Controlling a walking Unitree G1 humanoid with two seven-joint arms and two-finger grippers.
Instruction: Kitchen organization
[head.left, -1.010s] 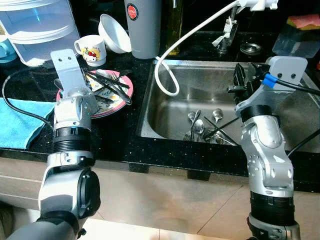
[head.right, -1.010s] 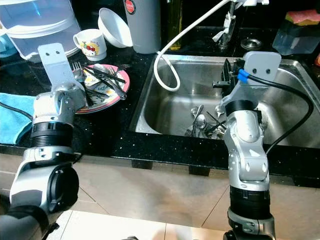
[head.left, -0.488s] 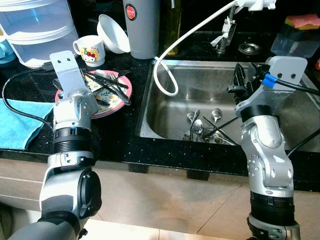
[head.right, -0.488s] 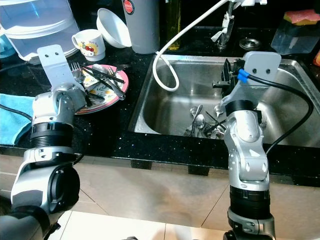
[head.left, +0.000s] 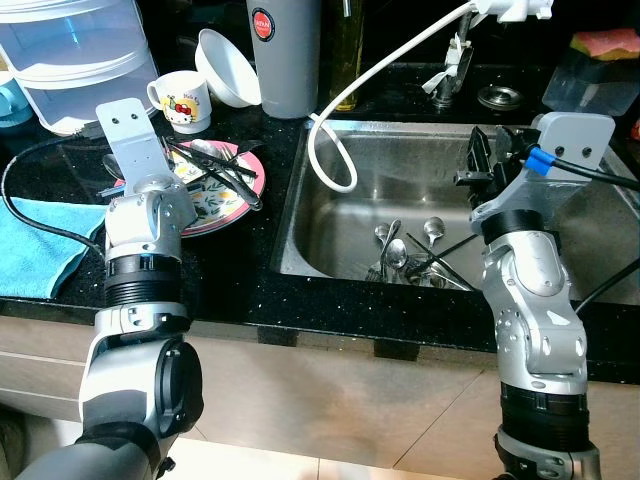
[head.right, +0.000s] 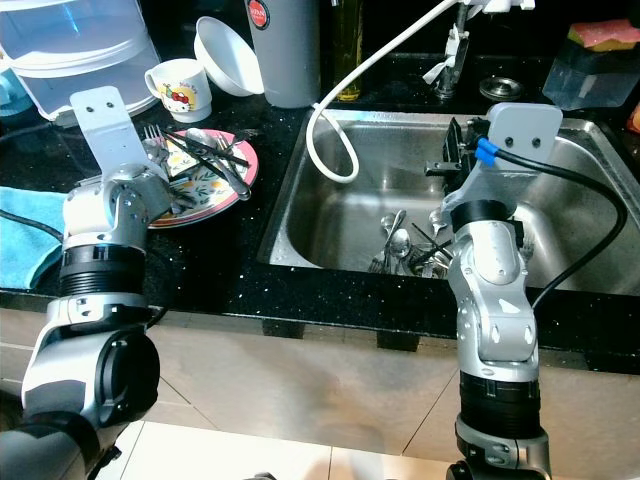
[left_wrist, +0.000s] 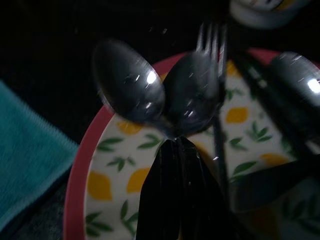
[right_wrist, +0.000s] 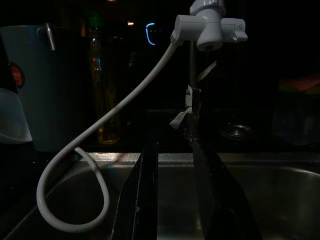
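Observation:
A pink-rimmed plate (head.left: 238, 213) with a lemon pattern sits on the black counter left of the sink. It carries forks, spoons and black-handled utensils (head.left: 215, 165). My left gripper (left_wrist: 175, 142) is low over the plate's near-left rim, shut on the handles of two spoons (left_wrist: 130, 87) whose bowls stick out past the fingertips. My right gripper (right_wrist: 172, 150) hangs open above the steel sink (head.left: 400, 180) with nothing between its fingers, pointing toward the faucet (right_wrist: 207, 25). Several spoons and forks (head.left: 405, 260) lie in a pile on the sink floor.
A white hose (head.left: 335, 160) loops from the faucet into the sink. Behind the plate stand a cartoon mug (head.left: 185, 100), a tilted white bowl (head.left: 228, 65), a grey flask (head.left: 285, 55) and a clear plastic container (head.left: 75, 50). A blue cloth (head.left: 35, 240) lies at the counter's left.
My left wrist has shifted slightly to the left over the plate. The right arm has not moved.

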